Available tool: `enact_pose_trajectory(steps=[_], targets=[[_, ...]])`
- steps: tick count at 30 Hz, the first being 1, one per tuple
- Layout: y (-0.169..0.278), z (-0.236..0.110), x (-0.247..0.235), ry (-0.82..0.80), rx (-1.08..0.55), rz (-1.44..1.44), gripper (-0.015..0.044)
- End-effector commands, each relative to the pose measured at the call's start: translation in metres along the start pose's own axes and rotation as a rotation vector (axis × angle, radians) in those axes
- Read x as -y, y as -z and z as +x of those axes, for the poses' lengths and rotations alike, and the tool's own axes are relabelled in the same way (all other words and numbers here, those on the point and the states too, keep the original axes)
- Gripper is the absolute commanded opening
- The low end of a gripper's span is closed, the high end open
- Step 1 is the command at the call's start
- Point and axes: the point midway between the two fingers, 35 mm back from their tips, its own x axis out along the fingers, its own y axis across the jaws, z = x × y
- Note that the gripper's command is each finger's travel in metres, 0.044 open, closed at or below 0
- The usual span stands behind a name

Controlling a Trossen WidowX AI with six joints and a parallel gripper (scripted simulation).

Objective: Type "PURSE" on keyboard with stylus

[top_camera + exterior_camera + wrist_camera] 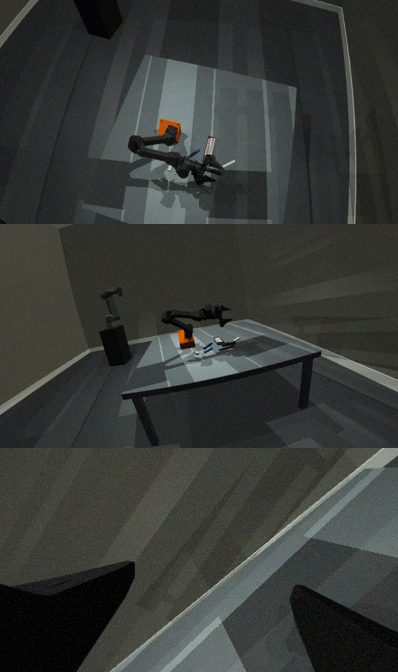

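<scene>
A small keyboard [209,146] [218,340] with pale keys lies on the table, partly covered by the gripper in the top view. Several pen-like sticks lie near it; I cannot tell which is the stylus. One is dark with a blue end [197,150] [211,343], and one has a cream end [229,163] [237,339]. My gripper [219,175] [231,314] [212,580] is wide open and empty, held high above the table. The wrist view shows neither keyboard nor sticks.
A blue stick [208,350] and a dark stick with a blue tip [227,348] lie in front of the keyboard. A small white piece [169,168] [196,353] lies nearby. The arm's orange base [165,127] [186,342] stands behind them. A black pedestal [115,345] stands beyond the table.
</scene>
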Motion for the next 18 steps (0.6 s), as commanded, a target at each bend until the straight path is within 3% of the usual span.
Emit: enact_pose_trajectory(steps=[1,10,16,18], targets=[[0.003,0.001,0.0,0.002,-0.011,0.003,0.0414],[0.139,0.038,-0.017,0.13,-0.56,0.039,0.0177],[0.231,0.023,-0.028,0.262,-0.922,-0.083,0.002],[0.258,0.012,-0.029,0.311,-1.031,-0.155,0.0]])
